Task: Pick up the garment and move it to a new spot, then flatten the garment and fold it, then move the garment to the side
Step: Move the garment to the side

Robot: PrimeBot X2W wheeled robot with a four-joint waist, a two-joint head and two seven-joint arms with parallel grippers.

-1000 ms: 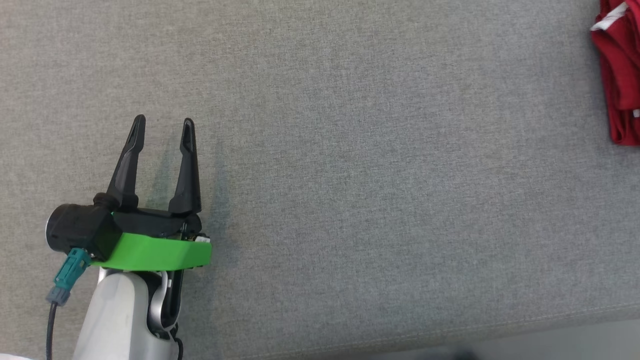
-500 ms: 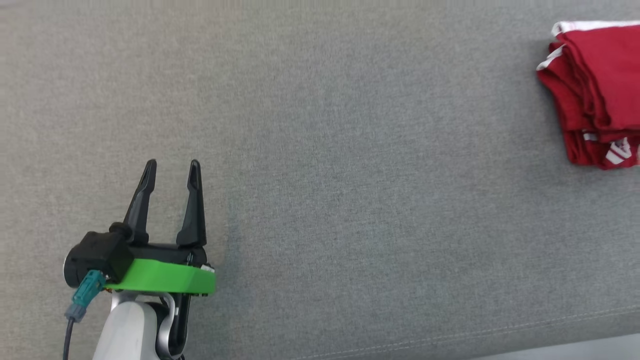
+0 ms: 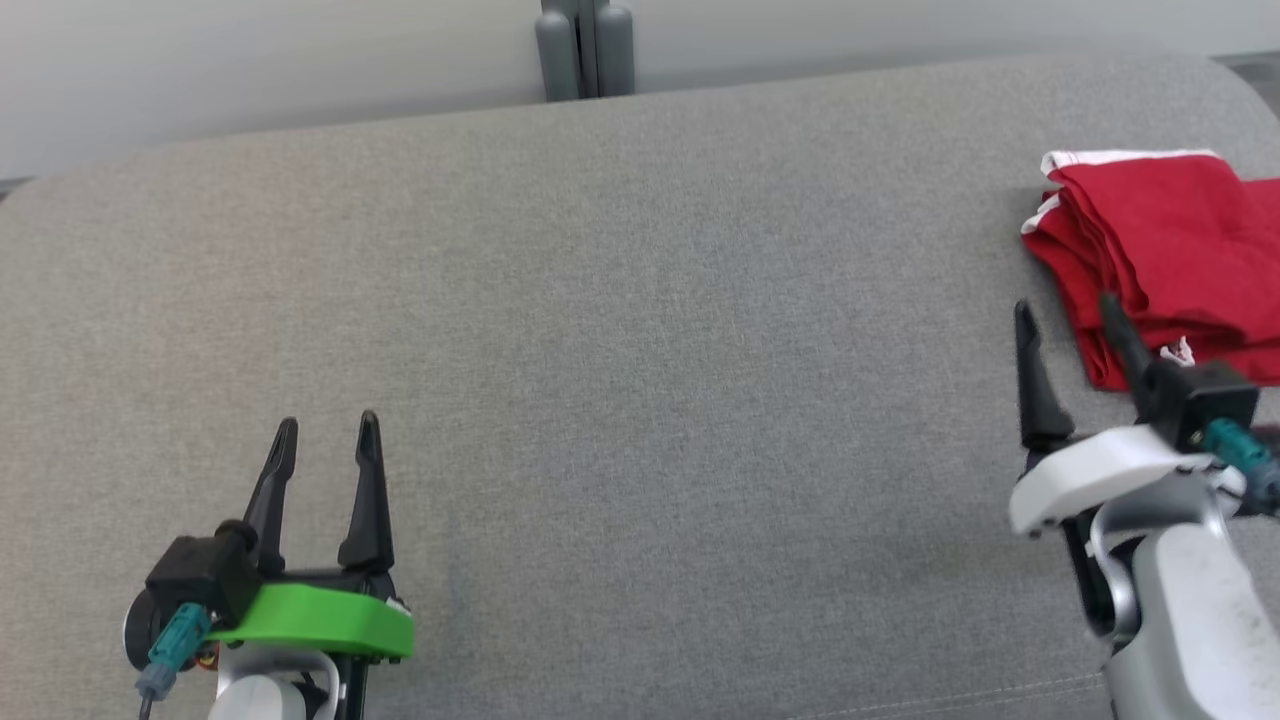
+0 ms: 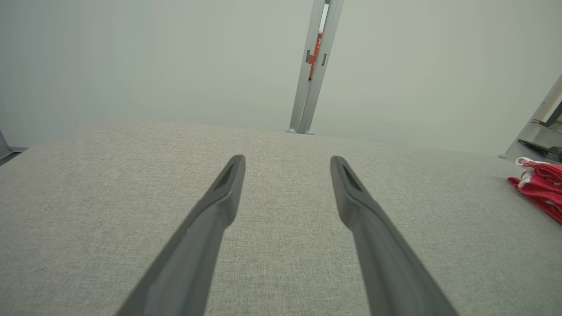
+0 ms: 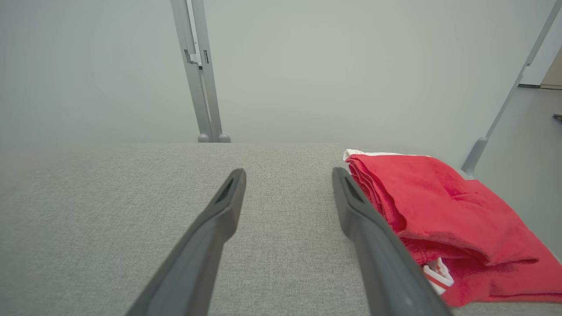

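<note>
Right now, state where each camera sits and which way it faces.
Head: on the head, facing forward and down at the cushion; left jaws lower left, right jaws lower right by the garment, both open.
Left wrist: on that wrist, facing low along its jaws across the cushion toward a post.
Right wrist: likewise, garment just right of its jaws.
Shared: all three show garment and post.

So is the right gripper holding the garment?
No, the right gripper is open and empty, with the folded garment lying beside it.
</note>
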